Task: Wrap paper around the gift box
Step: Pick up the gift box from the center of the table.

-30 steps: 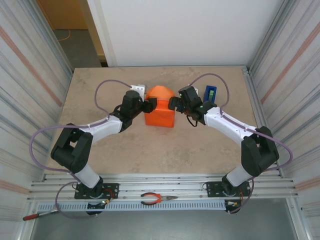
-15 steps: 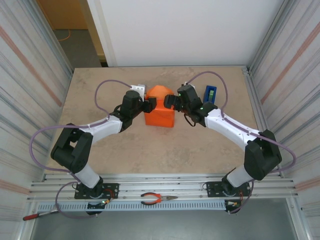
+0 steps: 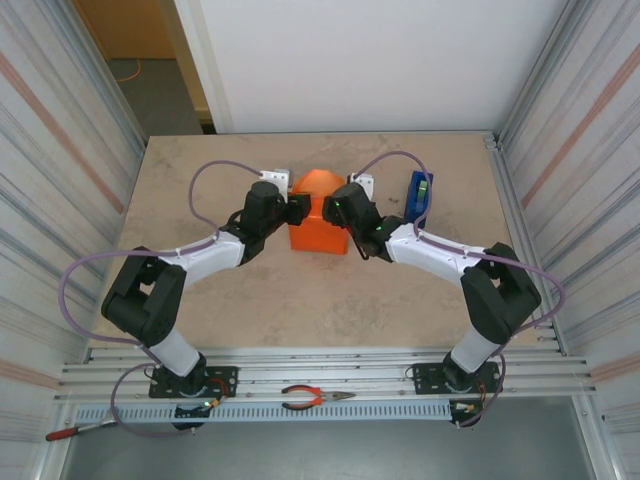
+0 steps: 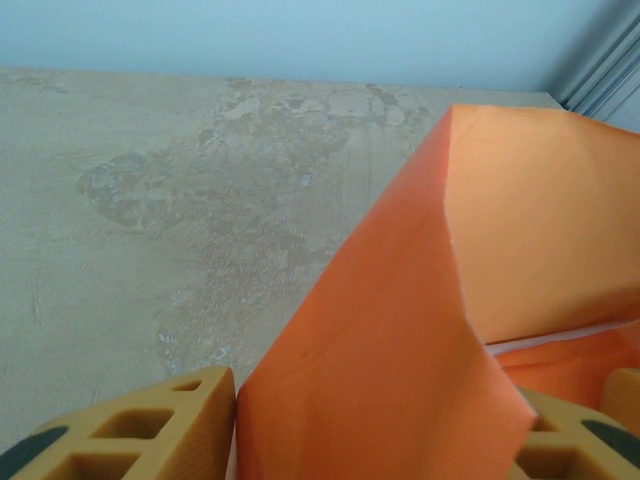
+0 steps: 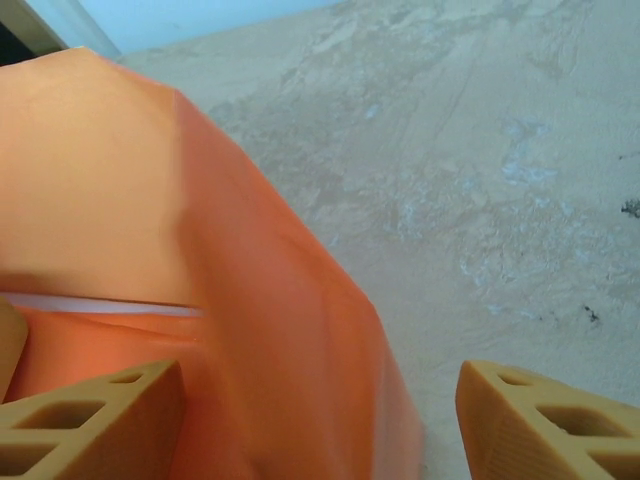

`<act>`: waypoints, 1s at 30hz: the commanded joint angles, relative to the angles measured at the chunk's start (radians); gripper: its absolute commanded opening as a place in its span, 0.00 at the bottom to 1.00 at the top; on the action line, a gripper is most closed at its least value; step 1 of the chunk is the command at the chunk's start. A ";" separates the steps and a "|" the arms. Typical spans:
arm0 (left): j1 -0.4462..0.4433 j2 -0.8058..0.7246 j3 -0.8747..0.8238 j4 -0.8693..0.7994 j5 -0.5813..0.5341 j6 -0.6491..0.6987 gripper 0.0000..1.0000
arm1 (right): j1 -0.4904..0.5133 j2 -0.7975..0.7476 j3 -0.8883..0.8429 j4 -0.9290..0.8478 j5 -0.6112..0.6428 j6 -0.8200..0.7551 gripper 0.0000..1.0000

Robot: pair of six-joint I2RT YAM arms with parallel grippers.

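Evenness matters at the gift box [image 3: 320, 238], far-centre on the table [image 3: 300, 300]: the left gripper [image 4: 378, 395] brackets the left fold of the paper [image 4: 400, 300], pinch uncertain, and the right gripper [image 5: 320, 375] stands partly wide around the right fold, so crease both ends flush.

Matte orange paper [image 4: 400, 330] with soft creases, smooth dull tabletop [image 4: 150, 200] in mottled beige stone look, tan plastic fingers [image 5: 540, 420] with hollow cells, blue plastic tape dispenser [image 3: 419, 192], ribbed metal walls [image 3: 60, 150].
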 commanded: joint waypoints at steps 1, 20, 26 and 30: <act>-0.003 0.012 -0.023 -0.014 -0.014 -0.006 0.47 | 0.011 0.044 -0.017 -0.006 0.062 -0.034 0.65; -0.048 0.022 0.021 0.015 -0.017 -0.051 0.24 | 0.012 0.077 0.084 -0.071 -0.014 -0.121 0.04; -0.060 0.009 0.035 0.019 -0.016 -0.065 0.14 | 0.013 0.065 0.110 -0.096 -0.039 -0.128 0.00; -0.069 -0.007 0.045 0.021 -0.016 -0.084 0.07 | 0.013 0.050 0.131 -0.126 -0.053 -0.131 0.00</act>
